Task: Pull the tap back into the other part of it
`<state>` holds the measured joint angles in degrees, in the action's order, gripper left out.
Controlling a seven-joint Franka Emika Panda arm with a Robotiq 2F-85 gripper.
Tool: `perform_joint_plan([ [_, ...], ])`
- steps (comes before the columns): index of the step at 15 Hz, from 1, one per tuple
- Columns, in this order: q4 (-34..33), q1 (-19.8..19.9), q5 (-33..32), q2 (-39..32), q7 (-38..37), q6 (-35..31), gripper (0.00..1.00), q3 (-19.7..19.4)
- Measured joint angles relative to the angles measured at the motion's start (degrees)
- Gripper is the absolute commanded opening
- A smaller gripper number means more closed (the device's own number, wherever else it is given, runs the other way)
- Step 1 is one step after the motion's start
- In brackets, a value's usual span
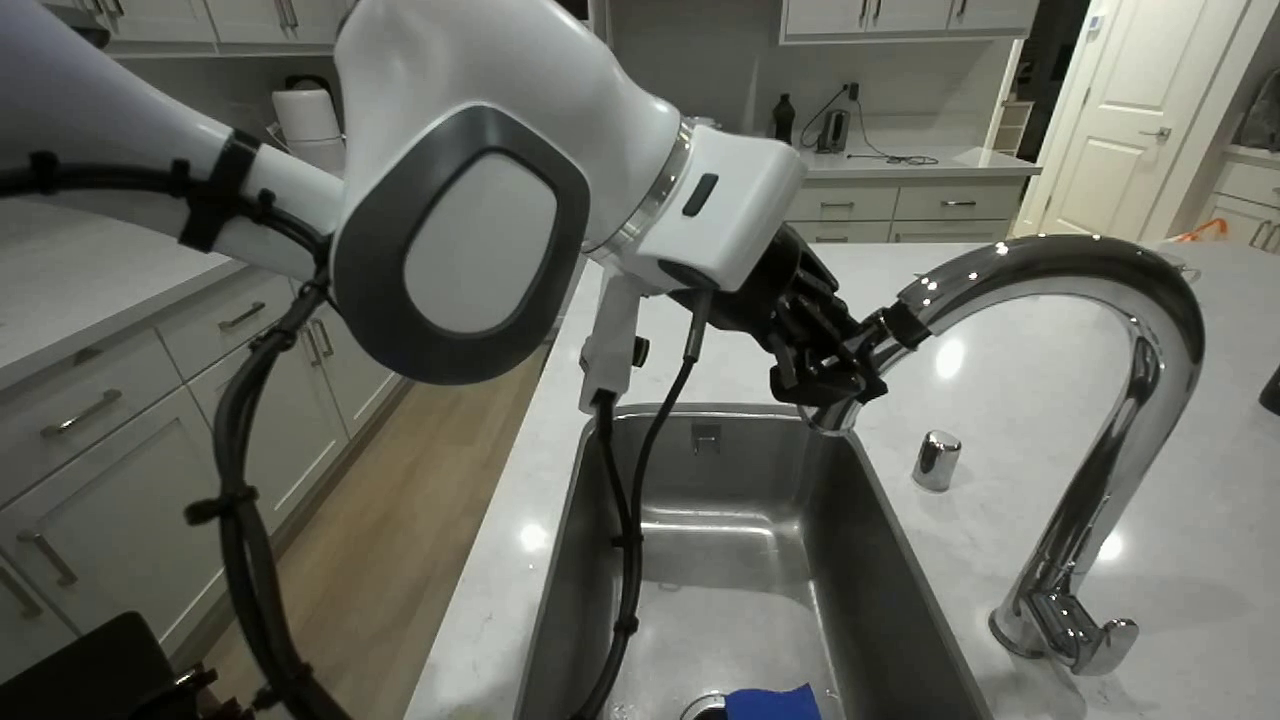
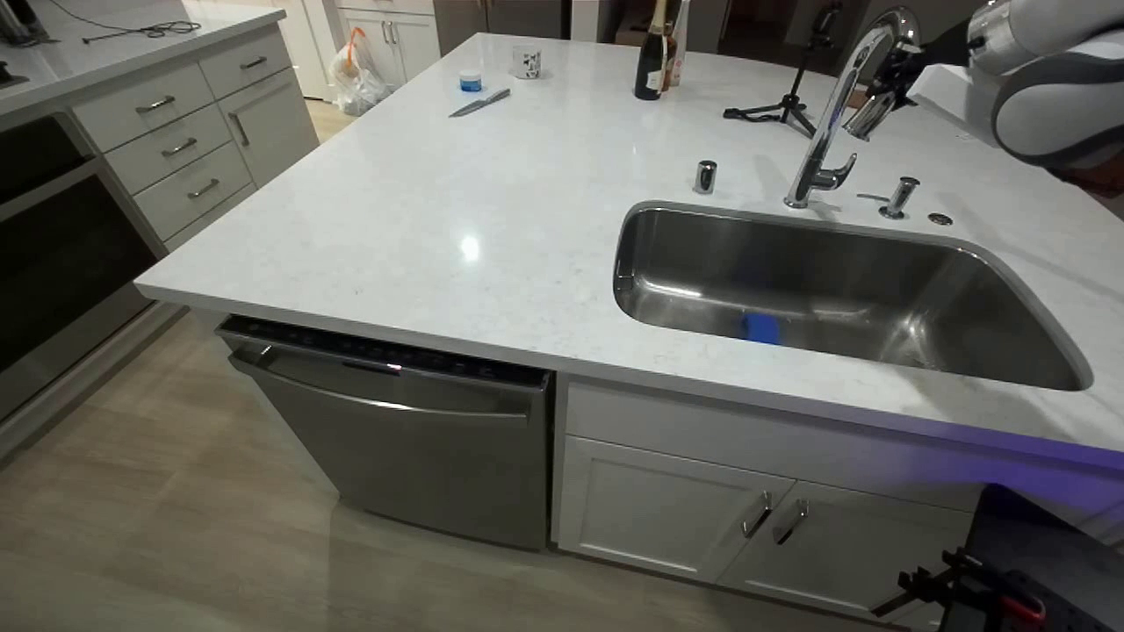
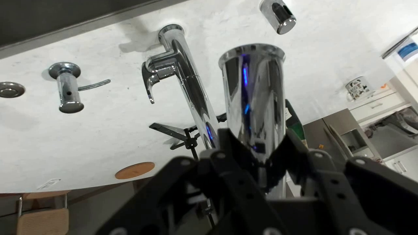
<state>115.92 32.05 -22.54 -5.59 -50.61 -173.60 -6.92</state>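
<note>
The gripper (image 3: pixel 258 143) has its jaws clamped round the spray head (image 3: pixel 256 91), with the end of the spout (image 1: pixel 1175 340) at about two o'clock in an exterior view — the step seems to be joining the two, though the grip hides whether they already meet. Next calls for a steady push along the spout's line, then letting go. The head is a short, mirror-bright chrome cylinder — flared rim at twelve o'clock in the wrist view.

We've got a shiny spray head (image 3: pixel 256 98) tilted mouth-down; chrome gooseneck (image 1: pixel 1178 350) arches up beside it; can't tell if they're joined.
</note>
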Motion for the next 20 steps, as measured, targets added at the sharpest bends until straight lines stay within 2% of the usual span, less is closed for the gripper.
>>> perform_joint_plan([
  [5,0.0,0.0,2.6,0.4,4.4,1.1,0.17,0.3],
  [10,-0.5,-0.1,1.7,0.8,6.6,3.3,0.17,0.2],
  [12,-1.4,-0.2,-3.3,0.9,6.2,5.0,0.17,-0.5],
  [16,-2.2,-0.4,-17.3,1.2,2.1,6.5,0.17,-2.7],
  [17,-2.2,-0.4,-19.9,1.3,0.9,6.5,0.67,-2.9],
  [18,-2.2,-0.4,-22.0,1.3,0.0,6.5,0.68,-3.0],
  [20,-2.7,-0.3,-25.0,1.4,-1.6,6.5,0.82,-3.3],
])
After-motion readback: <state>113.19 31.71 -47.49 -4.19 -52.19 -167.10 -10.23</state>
